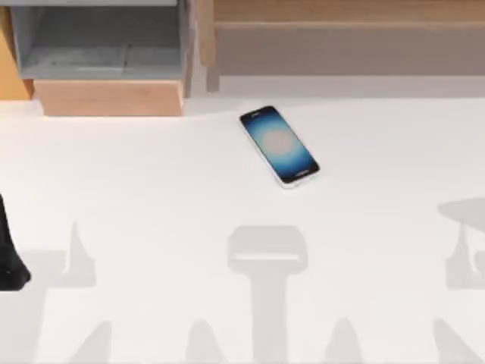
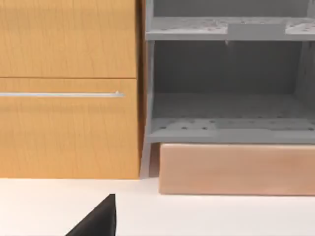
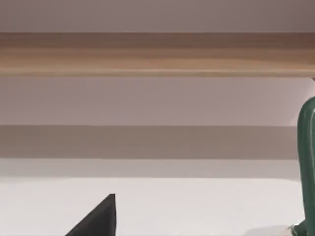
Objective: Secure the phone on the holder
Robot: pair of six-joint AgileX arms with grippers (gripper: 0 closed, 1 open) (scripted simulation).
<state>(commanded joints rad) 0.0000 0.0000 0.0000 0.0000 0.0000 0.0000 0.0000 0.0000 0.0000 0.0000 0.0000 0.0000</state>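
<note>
Start from your own tools. Your left gripper (image 1: 9,265) sits at the table's (image 1: 151,227) left edge, near side, with only a dark sliver of it showing there; in its wrist view one black fingertip (image 2: 98,221) pokes in at the frame's edge. You cannot tell whether its jaws are apart or together. The same goes for your right arm: its wrist view gives you one black fingertip (image 3: 98,221) over white table, so its jaw state is not readable either. Both arms look parked at the sides, probably to leave the middle free.

Farther out from both sets of jaws, well apart from either, the phone (image 1: 279,145) lies flat on the table, screen up, turned at a slant. It is untouched, so the task looks not yet begun.

Beyond it, ahead of the left jaws, stands a grey shelf unit (image 2: 226,83) on a wooden base (image 2: 236,169), beside a wooden cabinet (image 2: 69,88). Ahead of the right jaws runs a wooden ledge (image 3: 157,54), with a green object (image 3: 307,162) just at the side. You see no clear holder yet; judge the green object a candidate.
</note>
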